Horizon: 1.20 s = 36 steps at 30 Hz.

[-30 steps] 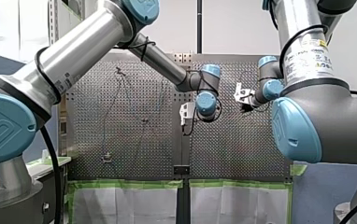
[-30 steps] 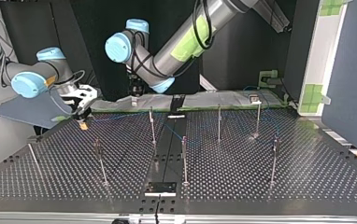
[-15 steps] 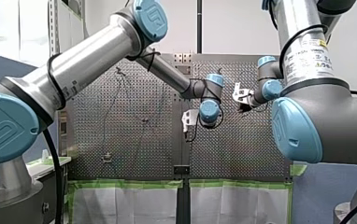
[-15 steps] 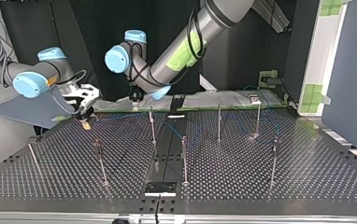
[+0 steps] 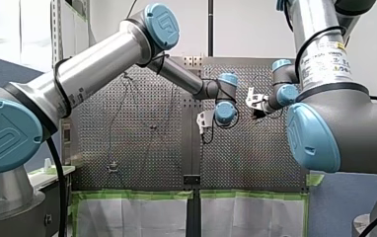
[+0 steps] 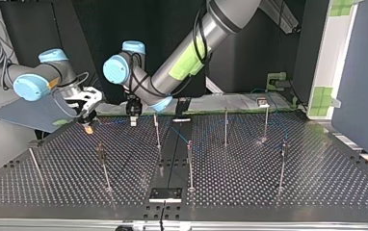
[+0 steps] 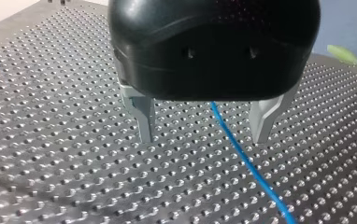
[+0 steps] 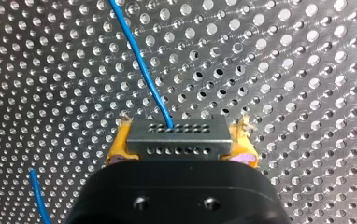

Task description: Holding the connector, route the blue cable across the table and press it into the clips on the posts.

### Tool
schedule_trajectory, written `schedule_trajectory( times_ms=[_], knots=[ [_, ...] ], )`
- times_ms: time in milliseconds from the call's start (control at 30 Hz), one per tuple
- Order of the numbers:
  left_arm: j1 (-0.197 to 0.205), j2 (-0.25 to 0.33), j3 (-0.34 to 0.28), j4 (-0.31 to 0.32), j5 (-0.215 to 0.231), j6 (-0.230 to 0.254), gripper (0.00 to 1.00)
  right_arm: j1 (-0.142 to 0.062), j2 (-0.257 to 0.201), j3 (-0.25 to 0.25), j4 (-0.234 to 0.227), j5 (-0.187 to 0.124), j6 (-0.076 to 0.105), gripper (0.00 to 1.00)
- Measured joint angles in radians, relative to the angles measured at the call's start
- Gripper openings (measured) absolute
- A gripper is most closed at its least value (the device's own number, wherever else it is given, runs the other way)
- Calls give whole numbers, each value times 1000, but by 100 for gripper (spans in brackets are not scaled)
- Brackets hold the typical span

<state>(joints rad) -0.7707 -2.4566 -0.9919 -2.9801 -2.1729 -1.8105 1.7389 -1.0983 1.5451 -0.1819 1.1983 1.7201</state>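
Metal connector (image 8: 176,136) in right pincer (image 8: 180,148)

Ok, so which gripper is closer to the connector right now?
Right. My right gripper is shut on the connector, which sits between its yellow pads. My left gripper hangs open over the blue cable, apart from the connector.
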Motion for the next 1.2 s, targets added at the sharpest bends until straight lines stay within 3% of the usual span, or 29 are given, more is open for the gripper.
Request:
schedule_trajectory(
  times_ms=[300, 600, 633, 667, 700, 767, 800, 833, 867, 1200],
  knots=[
    [6, -69, 72, -36, 25, -26, 100, -1, 0, 0, -1, -1, 0, 0],
    [1, -81, 108, -59, 14, -34, 100, -2, 0, 0, -1, -3, 1, 0],
    [0, -81, 108, -60, 11, -34, 76, -2, 0, 0, -1, -3, 1, 0],
    [-2, -81, 108, -60, 9, -34, 61, -2, 0, 0, -1, -3, 0, 0],
    [-4, -81, 108, -60, 6, -32, 61, -2, -1, 0, -1, -3, 0, 0],
    [-6, -81, 108, -59, 0, -27, 19, -2, -1, -1, -1, -3, -1, 0],
    [-7, -81, 108, -57, -3, -24, 19, -2, -1, -1, -1, -3, -1, 0],
    [-8, -81, 108, -56, -4, -24, 5, -2, -1, -1, -1, -3, -1, 0],
    [-8, -81, 108, -54, -5, -24, 0, -2, -1, -1, -1, -3, -1, 0],
    [-9, -80, 114, -49, -13, -34, 0, -1, -9, -6, 2, -5, -2, 0]
  ],
)
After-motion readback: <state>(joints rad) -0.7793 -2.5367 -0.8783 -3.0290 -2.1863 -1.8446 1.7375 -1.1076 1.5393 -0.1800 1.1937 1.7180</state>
